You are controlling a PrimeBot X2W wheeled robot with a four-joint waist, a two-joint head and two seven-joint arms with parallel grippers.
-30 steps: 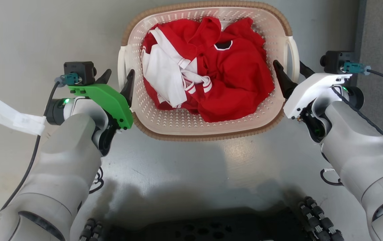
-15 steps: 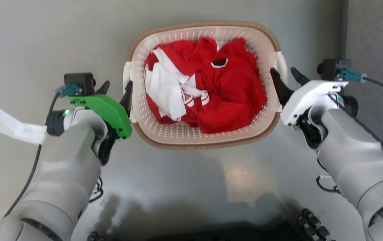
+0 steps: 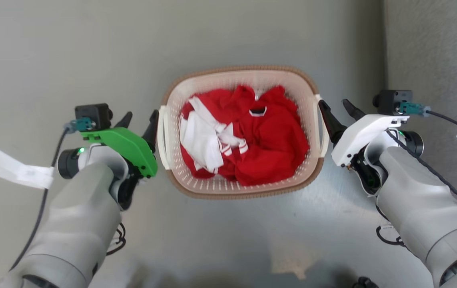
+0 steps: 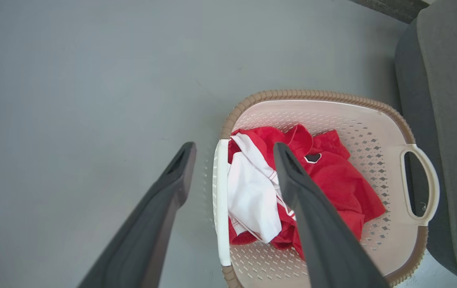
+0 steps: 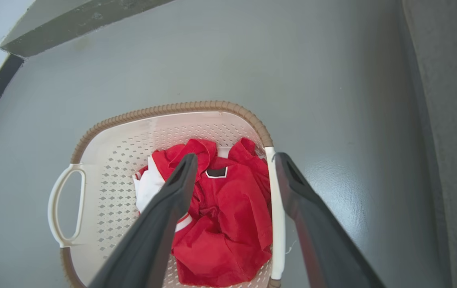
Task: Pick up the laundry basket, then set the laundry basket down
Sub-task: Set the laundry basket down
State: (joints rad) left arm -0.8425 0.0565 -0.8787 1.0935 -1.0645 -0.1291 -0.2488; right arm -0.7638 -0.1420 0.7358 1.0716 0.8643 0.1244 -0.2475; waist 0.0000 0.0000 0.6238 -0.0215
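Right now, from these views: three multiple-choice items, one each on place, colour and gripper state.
1. Where are the clothes?
A. on the floor beside the basket
B. inside the laundry basket
C. draped over an arm

2. What colour is the cover on the left gripper?
A. green
B. white
C. blue

3. How do the left gripper and the right gripper stand?
A. both open
B. both shut on the handles
C. left shut, right open

Answers:
1 B: the red and white clothes lie within the perforated walls.
2 A: the head view shows it bright green.
3 A: each wrist view shows the jaws spread wide, with a white handle between them.
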